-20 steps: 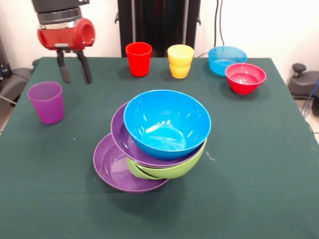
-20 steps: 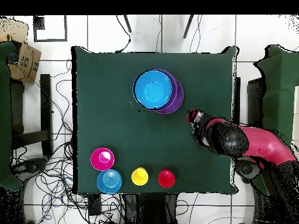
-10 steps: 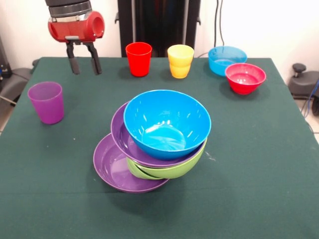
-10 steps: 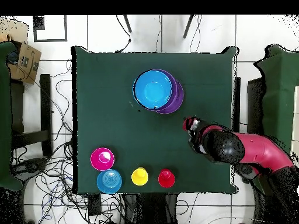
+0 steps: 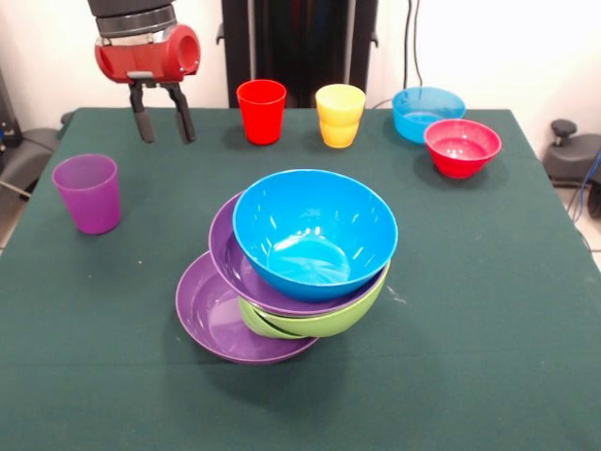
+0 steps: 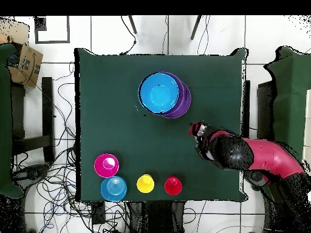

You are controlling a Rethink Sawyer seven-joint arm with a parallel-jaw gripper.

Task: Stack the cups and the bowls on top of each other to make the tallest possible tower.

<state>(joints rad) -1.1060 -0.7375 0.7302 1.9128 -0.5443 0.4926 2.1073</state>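
Note:
The tower stands mid-table: a blue bowl (image 5: pixel 315 233) on a purple bowl (image 5: pixel 228 254), a lime green bowl (image 5: pixel 324 321) and a lower purple bowl (image 5: pixel 211 319), all leaning. From overhead the tower (image 6: pixel 163 94) shows blue with a purple rim. My gripper (image 5: pixel 161 124) hangs open and empty above the far left of the table, between the purple cup (image 5: pixel 87 193) and the red cup (image 5: pixel 261 111). The yellow cup (image 5: pixel 340 115), a light blue bowl (image 5: pixel 428 113) and a red bowl (image 5: pixel 462 147) line the far edge. Overhead, my gripper (image 6: pixel 195 129) covers the purple cup.
The green table (image 5: pixel 488 329) has open cloth in front of and to the right of the tower. Overhead, a cardboard box (image 6: pixel 24 60) sits off the table's left side, and cables lie on the floor around it.
In the front view my gripper has moved right, away from the purple cup and toward the red cup. It stays open. Cups and bowls have not moved.

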